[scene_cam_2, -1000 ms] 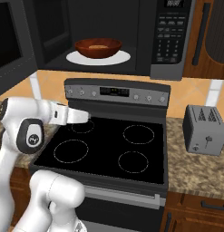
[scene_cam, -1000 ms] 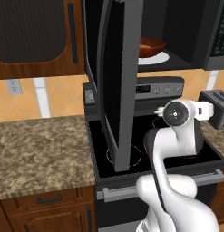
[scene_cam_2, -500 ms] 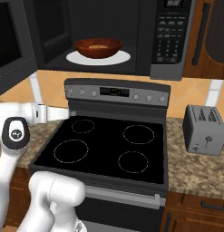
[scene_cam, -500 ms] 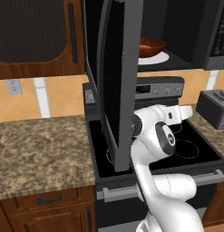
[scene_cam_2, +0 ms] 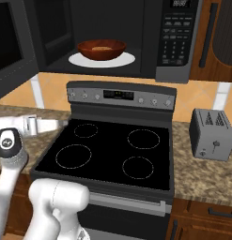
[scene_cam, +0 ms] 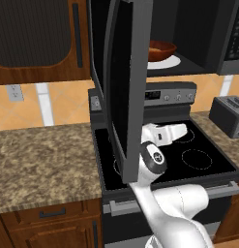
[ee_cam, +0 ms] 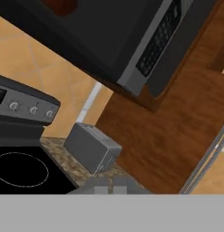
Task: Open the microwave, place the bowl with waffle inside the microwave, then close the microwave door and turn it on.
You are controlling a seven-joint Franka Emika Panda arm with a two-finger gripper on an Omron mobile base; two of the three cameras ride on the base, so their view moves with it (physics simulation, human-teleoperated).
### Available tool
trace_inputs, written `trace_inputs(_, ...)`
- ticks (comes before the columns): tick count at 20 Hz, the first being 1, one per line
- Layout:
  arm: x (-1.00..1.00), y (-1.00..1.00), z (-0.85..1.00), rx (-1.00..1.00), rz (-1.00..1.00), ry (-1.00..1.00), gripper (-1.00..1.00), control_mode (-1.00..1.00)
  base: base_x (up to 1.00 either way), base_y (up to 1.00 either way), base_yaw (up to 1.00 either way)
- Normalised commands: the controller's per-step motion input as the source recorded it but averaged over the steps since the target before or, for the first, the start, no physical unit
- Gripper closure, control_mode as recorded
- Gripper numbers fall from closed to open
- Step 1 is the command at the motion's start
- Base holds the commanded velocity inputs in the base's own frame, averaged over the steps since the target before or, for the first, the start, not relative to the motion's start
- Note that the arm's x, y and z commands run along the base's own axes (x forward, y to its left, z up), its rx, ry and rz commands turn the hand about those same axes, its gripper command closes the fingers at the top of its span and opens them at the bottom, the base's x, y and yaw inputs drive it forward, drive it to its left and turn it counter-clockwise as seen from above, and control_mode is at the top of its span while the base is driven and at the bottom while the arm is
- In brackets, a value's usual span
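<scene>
The microwave (scene_cam_2: 177, 43) stands open above the stove. Its door (scene_cam: 125, 87) is swung out to the left, edge-on in the left base view and at the left edge (scene_cam_2: 8, 43) of the right base view. Inside, the reddish-brown bowl (scene_cam_2: 101, 50) rests on the white turntable plate (scene_cam_2: 127, 60) and holds the tan waffle (scene_cam_2: 102, 47). The bowl (scene_cam: 161, 50) also shows past the door. My gripper (scene_cam: 187, 130) hovers high over the stove's left side, a little below the microwave, pointing right. It is shut on nothing (scene_cam_2: 64, 123); its tips (ee_cam: 109, 185) sit close together.
The black stove top (scene_cam_2: 112, 154) lies under the hand, with its knob panel (scene_cam_2: 121, 95) behind. A grey toaster (scene_cam_2: 212, 135) stands on the granite counter to the right. The granite counter (scene_cam: 43, 155) runs left of the stove. Wood cabinets flank the microwave.
The hand has drawn back leftward from the stove's middle to its left side. Its jaws have stayed shut. Bowl and door have not moved.
</scene>
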Motion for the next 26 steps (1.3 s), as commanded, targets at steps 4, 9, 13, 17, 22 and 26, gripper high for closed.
trace_inputs(4, 0.00, 0.87, -0.01, -0.13, -0.03, -0.05, 1.00, -1.00, 0.00, 0.00, 0.00)
trace_inputs(9, 0.00, 0.91, -0.03, -0.19, -0.01, -0.02, 1.00, -1.00, 0.00, 0.00, 0.00)
trace_inputs(13, -0.01, 0.83, -0.01, -0.25, -0.02, -0.13, 1.00, -1.00, 0.00, 0.00, 0.00)
trace_inputs(17, -0.13, 0.60, 0.00, -0.28, -0.07, -0.04, 1.00, -1.00, 0.00, 0.00, 0.00)
trace_inputs(22, -0.31, 0.46, 0.03, -0.15, -0.07, -0.04, 1.00, -1.00, 0.00, 0.00, 0.00)
trace_inputs(26, -0.47, 0.54, 0.30, -0.04, -0.08, -0.16, 1.00, -1.00, 0.00, 0.00, 0.00)
